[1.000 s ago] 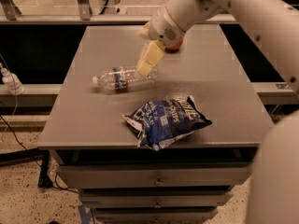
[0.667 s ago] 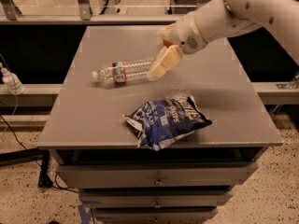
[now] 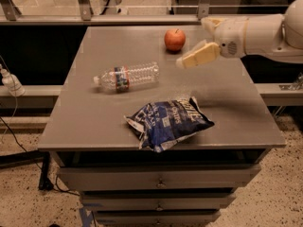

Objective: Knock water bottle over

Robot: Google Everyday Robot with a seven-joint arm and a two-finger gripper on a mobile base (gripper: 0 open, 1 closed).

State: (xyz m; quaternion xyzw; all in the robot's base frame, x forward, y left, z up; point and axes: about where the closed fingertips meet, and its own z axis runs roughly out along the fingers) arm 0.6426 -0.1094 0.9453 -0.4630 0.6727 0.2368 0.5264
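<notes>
The water bottle is a clear ribbed bottle with a red-white-blue label band. It lies on its side on the grey table, left of middle, with its white cap pointing left. My gripper hangs above the table's far right part, just right of a red apple and well right of the bottle. It touches neither. Its two cream fingers are spread apart and hold nothing.
A blue chip bag lies near the table's front edge. Drawers sit under the tabletop. A small white object with a cable is off the left edge. A metal rail runs behind the table.
My gripper has pulled away from the bottle to the right and back, uncovering the apple. The bottle lay on its side before and still does, turned slightly.
</notes>
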